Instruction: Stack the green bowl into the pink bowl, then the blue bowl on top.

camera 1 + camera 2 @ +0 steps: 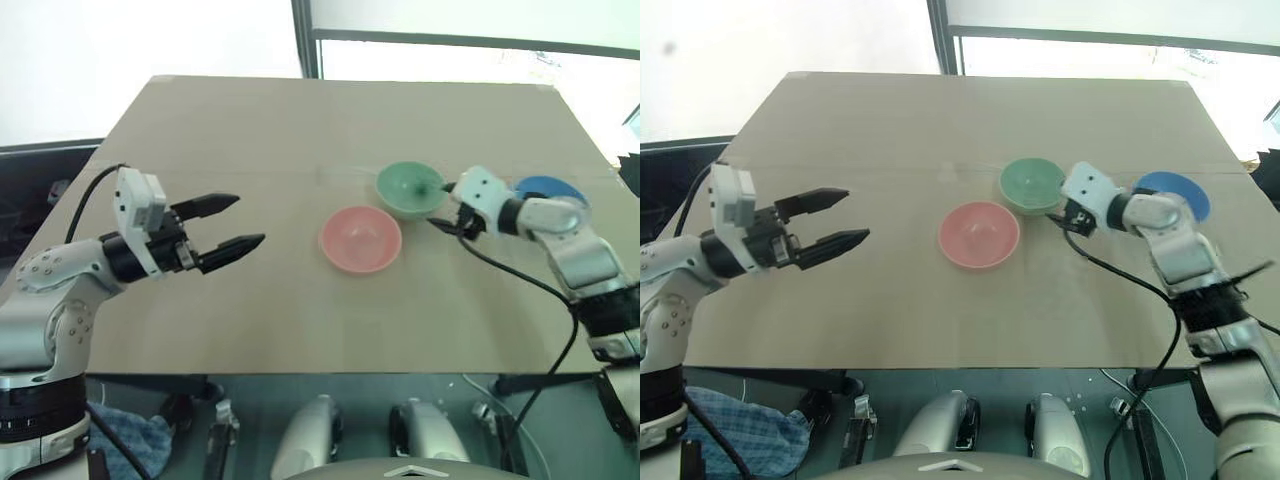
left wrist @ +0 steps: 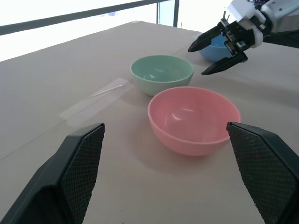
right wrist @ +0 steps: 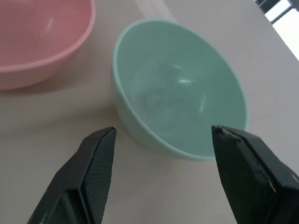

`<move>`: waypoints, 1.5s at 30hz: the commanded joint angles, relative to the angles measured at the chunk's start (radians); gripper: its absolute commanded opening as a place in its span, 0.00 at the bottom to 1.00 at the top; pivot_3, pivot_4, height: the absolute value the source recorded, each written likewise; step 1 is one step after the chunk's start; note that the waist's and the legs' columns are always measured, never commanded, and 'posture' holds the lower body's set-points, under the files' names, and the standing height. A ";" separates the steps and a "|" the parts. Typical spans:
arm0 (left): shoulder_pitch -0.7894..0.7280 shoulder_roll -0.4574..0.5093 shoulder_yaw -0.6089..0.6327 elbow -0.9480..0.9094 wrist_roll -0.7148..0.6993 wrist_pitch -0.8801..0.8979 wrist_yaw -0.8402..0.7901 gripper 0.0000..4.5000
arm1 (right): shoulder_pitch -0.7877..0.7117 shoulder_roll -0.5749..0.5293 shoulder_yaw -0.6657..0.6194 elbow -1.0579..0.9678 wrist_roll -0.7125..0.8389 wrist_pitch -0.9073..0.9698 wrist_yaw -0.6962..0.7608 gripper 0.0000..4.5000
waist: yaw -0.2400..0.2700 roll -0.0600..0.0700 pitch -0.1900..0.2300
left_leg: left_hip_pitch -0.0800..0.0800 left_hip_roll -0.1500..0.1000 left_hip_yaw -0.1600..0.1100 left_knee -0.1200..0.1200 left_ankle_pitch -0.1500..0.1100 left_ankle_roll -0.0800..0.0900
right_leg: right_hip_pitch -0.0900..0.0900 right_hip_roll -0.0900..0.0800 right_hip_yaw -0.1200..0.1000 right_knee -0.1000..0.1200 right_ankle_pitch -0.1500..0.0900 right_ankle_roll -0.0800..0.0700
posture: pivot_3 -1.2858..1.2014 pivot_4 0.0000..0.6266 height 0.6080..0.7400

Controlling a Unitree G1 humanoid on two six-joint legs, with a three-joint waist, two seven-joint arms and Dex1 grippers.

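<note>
Close-up, right claw (image 3: 161, 135) open, green bowl (image 3: 180, 112) near

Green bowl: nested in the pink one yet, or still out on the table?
Out. The green bowl stands upright and empty on the table beside the pink bowl, with a gap between them; the right gripper is open close to it.

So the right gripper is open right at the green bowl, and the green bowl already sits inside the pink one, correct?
Not quite. The right gripper is open at the green bowl, but that bowl stands on the table beside the pink bowl, not inside it. The left wrist view shows the two apart, both empty.
</note>
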 commanded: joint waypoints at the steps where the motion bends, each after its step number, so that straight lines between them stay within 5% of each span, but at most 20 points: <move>1: 0.037 0.020 0.051 -0.042 -0.033 -0.016 -0.005 0.98 | -0.092 0.016 0.038 0.119 -0.081 -0.086 0.022 0.76 | -0.002 0.000 0.000 | 0.000 0.000 0.000 0.000 0.000 0.000 | 0.000 0.000 0.000 0.000 0.000 0.000 | 0.52 0.24 1.00; 10: 0.087 0.017 0.060 -0.069 -0.044 -0.028 0.032 0.98 | -0.220 0.088 0.108 0.336 -0.204 -0.274 0.035 0.76 | -0.022 0.000 0.000 | 0.000 0.000 0.000 -0.001 0.000 -0.001 | 0.000 0.000 0.000 0.001 0.000 0.000 | 0.52 0.24 1.00; 18: 0.100 0.022 0.054 -0.068 -0.038 -0.045 0.040 1.00 | -0.260 0.114 0.098 0.397 -0.237 -0.354 0.046 0.01 | -0.024 0.001 0.000 | 0.000 0.000 0.000 -0.002 0.000 -0.001 | -0.001 0.000 0.000 0.001 0.000 0.000 | 0.52 0.24 1.00; 29: 0.076 0.014 0.030 -0.050 -0.039 -0.063 0.048 1.00 | -0.277 0.091 0.086 0.321 -0.234 -0.466 0.096 0.01 | -0.024 0.001 0.001 | 0.000 0.000 0.000 -0.003 0.000 -0.001 | -0.001 -0.001 0.000 0.001 0.000 0.000 | 0.52 0.24 1.00; 44: 0.028 0.018 -0.013 -0.015 -0.040 -0.089 -0.008 1.00 | -0.152 0.068 0.068 -0.496 0.060 -0.051 0.405 0.01 | -0.017 0.000 0.000 | 0.000 -0.001 -0.002 -0.004 0.000 -0.001 | -0.001 -0.002 -0.001 -0.001 0.000 0.000 | 0.52 0.24 1.00; 45: 0.023 0.019 -0.018 -0.010 -0.041 -0.092 -0.013 1.00 | -0.141 0.072 0.078 -0.522 0.062 -0.033 0.406 0.08 | -0.019 0.001 0.000 | 0.000 -0.001 -0.002 -0.004 0.000 -0.001 | -0.001 -0.002 -0.001 -0.001 0.000 0.000 | 0.52 0.24 1.00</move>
